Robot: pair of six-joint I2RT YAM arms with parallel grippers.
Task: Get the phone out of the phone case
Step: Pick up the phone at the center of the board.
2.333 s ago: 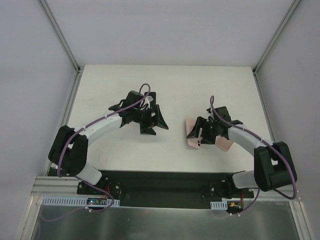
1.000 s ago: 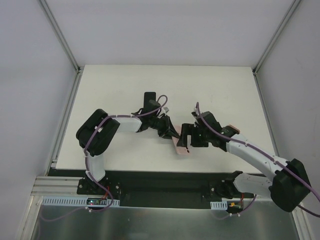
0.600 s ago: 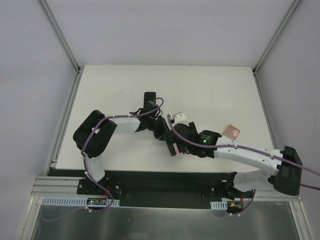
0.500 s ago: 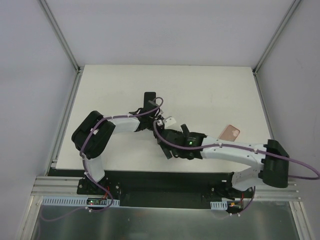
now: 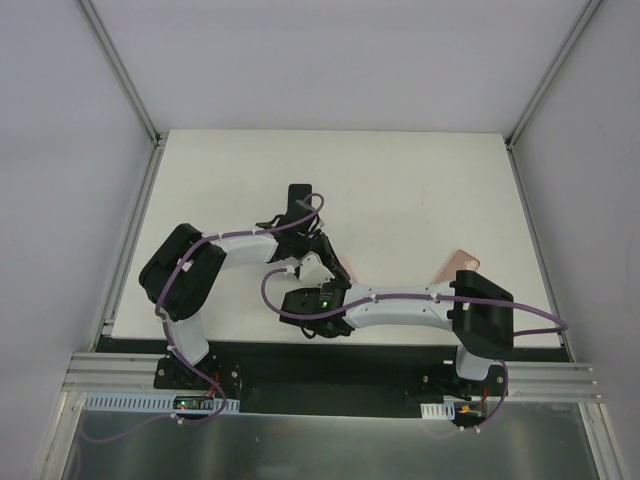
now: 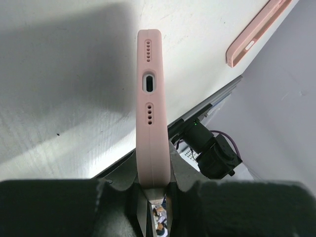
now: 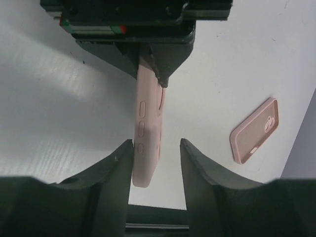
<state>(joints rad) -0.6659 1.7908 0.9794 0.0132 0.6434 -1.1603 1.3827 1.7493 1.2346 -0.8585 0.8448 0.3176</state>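
A pink phone case point(image 6: 152, 98) hangs edge-on above the white table, charging port and speaker holes facing the left wrist camera. My left gripper point(image 6: 154, 190) is shut on one end of it. No phone is visible inside the case. In the right wrist view the same case point(image 7: 148, 128) shows its side buttons. My right gripper point(image 7: 156, 143) straddles its free end: the left finger point(image 7: 118, 168) touches the case, and the right finger point(image 7: 197, 168) stands apart with a gap. From above, both grippers meet around the case point(image 5: 341, 268) near the table's front middle.
A second pink case point(image 5: 458, 266) lies flat on the table point(image 5: 400, 180) to the right, open side up, also seen as an empty case point(image 7: 256, 129). The black base rail point(image 5: 330, 365) runs along the near edge. Frame posts stand at the back corners.
My right arm has swung left across the table and brought its gripper round the case's free end, with its jaws narrowing. The left gripper has closed on the case.
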